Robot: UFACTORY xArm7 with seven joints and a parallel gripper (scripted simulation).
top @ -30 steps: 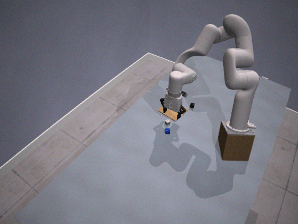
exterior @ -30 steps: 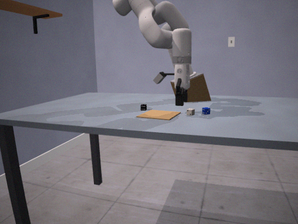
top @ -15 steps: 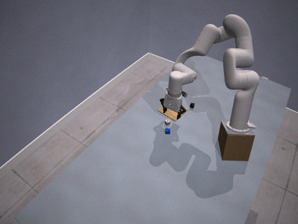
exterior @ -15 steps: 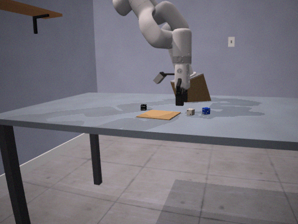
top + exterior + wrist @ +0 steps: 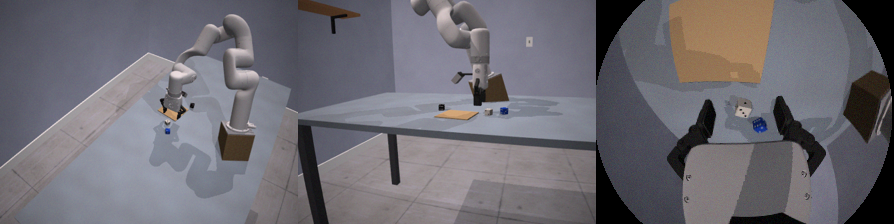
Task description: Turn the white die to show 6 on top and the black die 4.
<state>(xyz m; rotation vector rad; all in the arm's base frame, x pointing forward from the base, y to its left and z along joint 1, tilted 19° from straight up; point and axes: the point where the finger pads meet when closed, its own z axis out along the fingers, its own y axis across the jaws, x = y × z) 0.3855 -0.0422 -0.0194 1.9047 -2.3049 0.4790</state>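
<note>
While my gripper (image 5: 744, 105) hangs wide and empty, the small white die (image 5: 741, 107) sits on the tabletop (image 5: 380, 109) beside the flat orange mat (image 5: 457, 114), touching-close to the blue die (image 5: 758, 124); I fear nudging that one.

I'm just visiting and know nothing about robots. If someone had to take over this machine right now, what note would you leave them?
Hand: open, holding nothing, hanging above the table near the white die.
Mat: flat on the table, nothing on it.
White die: on the table just off the mat's edge, beside the blue die; the two look apart.
Black die: on the table, off the mat on its other side.
Done: nothing that shows yet.
Left: turn the white die to 6 up and the black die to 4 up, set both fully on the mat, let go, and leave the blue die alone.
</note>
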